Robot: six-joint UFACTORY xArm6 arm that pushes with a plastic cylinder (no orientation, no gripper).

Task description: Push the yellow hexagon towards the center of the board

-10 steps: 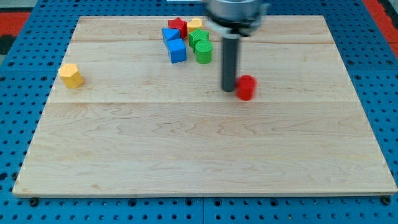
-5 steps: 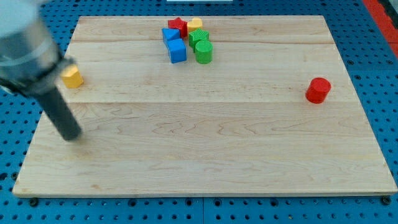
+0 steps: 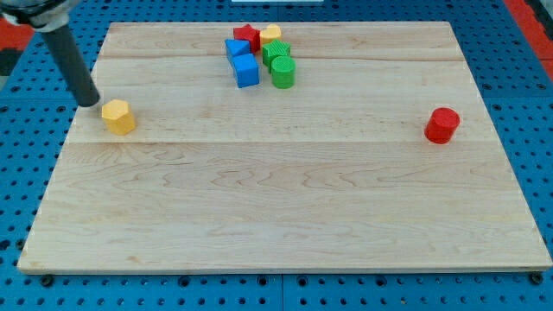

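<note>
**Tip behind the yellow hexagon, push toward centre just begun**

I have no jaws to open or close and nothing in hold; I end in a dark rod, and all I can do is shove. My tip [image 3: 89, 103] rests on the board [image 3: 285, 225] near its left edge, in the upper part of the view.

The yellow hexagon [image 3: 118, 117] sits just to the lower right of my tip, very close; whether we are touching I cannot tell for certain. It lies far out on the view's left, well apart from the middle of the board, so I judge the task is at its start: I am lined up behind the block and most of the travel remains.

The centre lies to the right of my tip and somewhat toward the view's bottom, roughly along the line from my tip through the hexagon. The next move calls for a steady slide in that direction, keeping my tip square behind the block so it does not slip off one of the angled faces and spin away.

Far to my upper right is a tight cluster: a red star [image 3: 247, 35], a second yellow block [image 3: 271, 34], two blue blocks [image 3: 243, 61] and two green blocks [image 3: 280, 63]. A red cylinder [image 3: 442, 125] stands alone far to my right. None lies on the path I judge I need.
</note>
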